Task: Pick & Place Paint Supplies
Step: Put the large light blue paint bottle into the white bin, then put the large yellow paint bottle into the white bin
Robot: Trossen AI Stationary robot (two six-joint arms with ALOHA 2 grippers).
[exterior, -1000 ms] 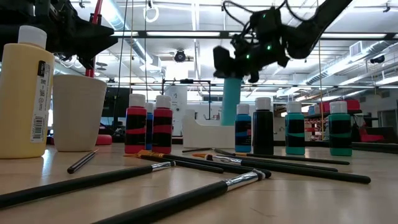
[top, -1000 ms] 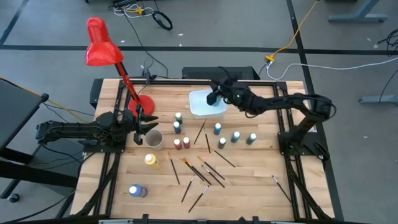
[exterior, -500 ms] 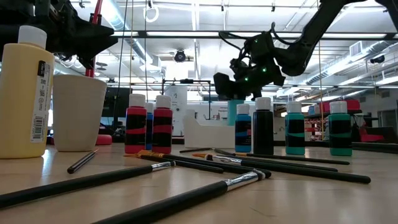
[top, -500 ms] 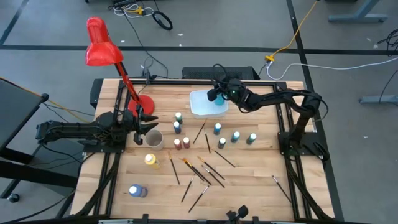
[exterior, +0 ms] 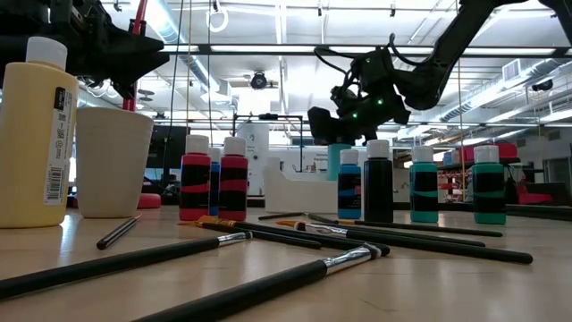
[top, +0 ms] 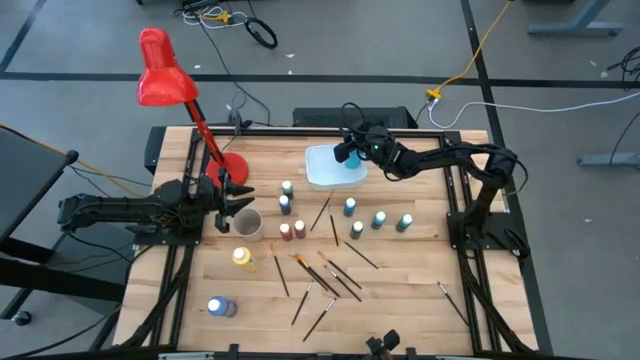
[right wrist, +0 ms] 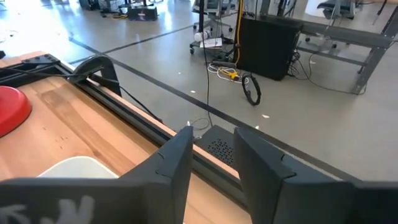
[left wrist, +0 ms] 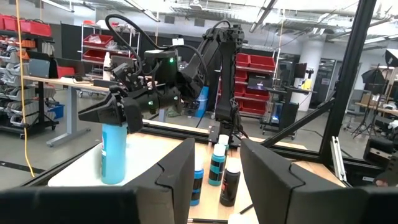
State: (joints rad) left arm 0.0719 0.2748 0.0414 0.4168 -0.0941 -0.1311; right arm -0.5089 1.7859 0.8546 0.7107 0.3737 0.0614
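The right hand (top: 347, 152) hovers over the white tray (top: 322, 172), fingers parted around the top of an upright blue paint bottle (left wrist: 114, 152) that stands in the tray; whether they touch it I cannot tell. The left hand (top: 228, 200) waits beside the beige cup (top: 247, 224), fingers apart and empty. Other bottles and brushes (top: 318, 278) are strewn over the counter (top: 400, 290). Such a bottle looks light, rigid and smooth, so probably tippy; gripping its body below the cap seems safest.
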